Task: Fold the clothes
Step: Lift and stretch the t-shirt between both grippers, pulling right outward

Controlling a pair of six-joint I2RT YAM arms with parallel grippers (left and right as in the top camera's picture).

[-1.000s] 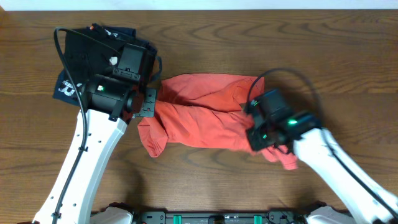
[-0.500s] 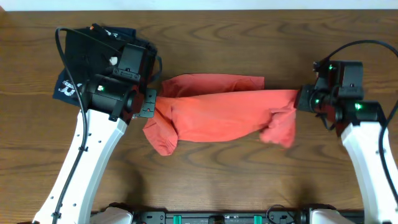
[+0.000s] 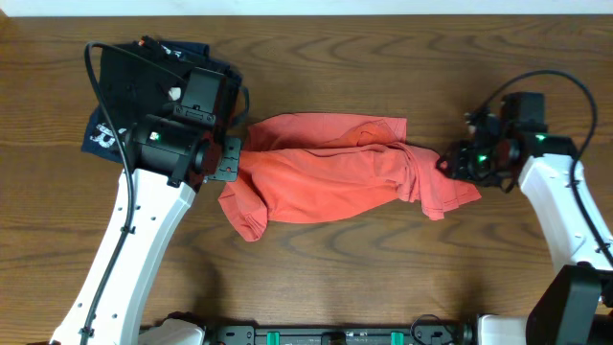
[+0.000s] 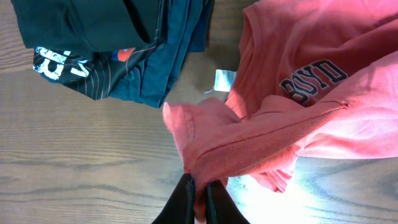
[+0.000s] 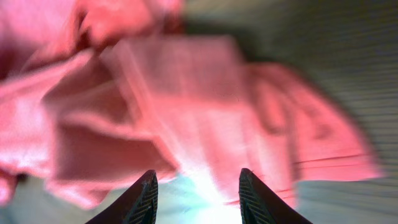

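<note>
The surface (image 3: pixel 383 287) is brown wood. A red shirt (image 3: pixel 326 182) lies in the middle. Near it lie dark folded clothes (image 3: pixel 124 77).

table (image 3: pixel 383 287): dk brown wood, grain runs left-right
black garment (image 3: pixel 129 81): folded, far-left corner of table, lies on top of navy one
navy garment (image 3: pixel 99 134): folded, under the black; sticks out twd left edge, white block lettering on that part
label (image 4: pixel 122 55): small, orange-red, at stack's edge, seen in left wrist view
white strip (image 3: pixel 306 6): runs along beyond table's far edge
</note>
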